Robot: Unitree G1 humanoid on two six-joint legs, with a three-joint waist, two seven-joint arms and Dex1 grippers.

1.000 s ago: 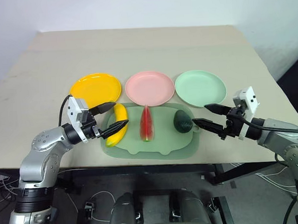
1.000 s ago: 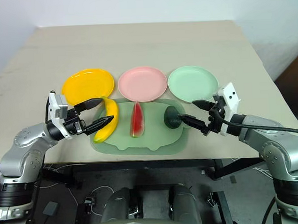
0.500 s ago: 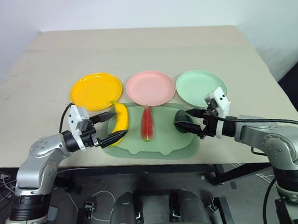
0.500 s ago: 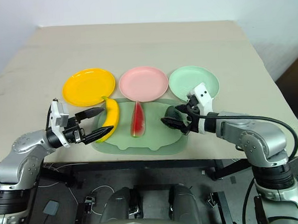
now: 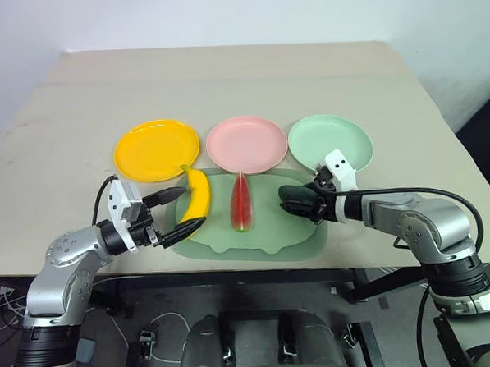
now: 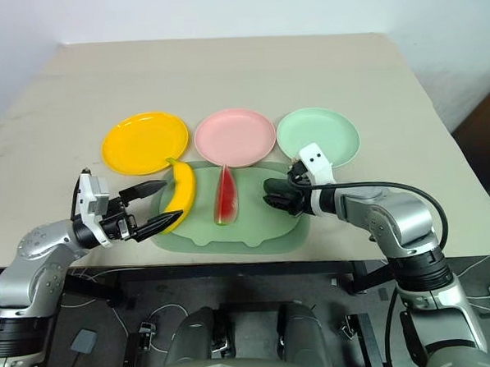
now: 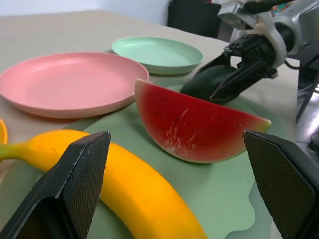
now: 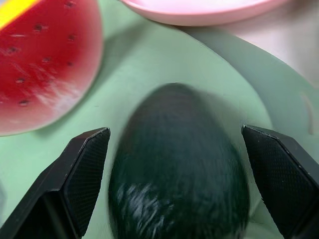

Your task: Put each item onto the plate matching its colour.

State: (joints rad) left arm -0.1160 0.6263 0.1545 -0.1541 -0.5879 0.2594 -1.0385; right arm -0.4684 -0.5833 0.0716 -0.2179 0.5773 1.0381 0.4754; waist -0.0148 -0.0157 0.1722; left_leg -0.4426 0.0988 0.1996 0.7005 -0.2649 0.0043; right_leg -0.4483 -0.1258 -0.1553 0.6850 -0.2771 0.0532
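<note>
Your right gripper (image 8: 174, 189) has just swung in from the table's right edge and now straddles the avocado (image 5: 298, 202) on the mat (image 5: 268, 240), jaws open, ready to close, while your open left gripper (image 5: 174, 213) waits beside the banana (image 5: 197, 202).

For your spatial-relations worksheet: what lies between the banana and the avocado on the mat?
The watermelon wedge lies between the banana and the avocado, all on the pale-green mat, as the left eye view shows.
</note>
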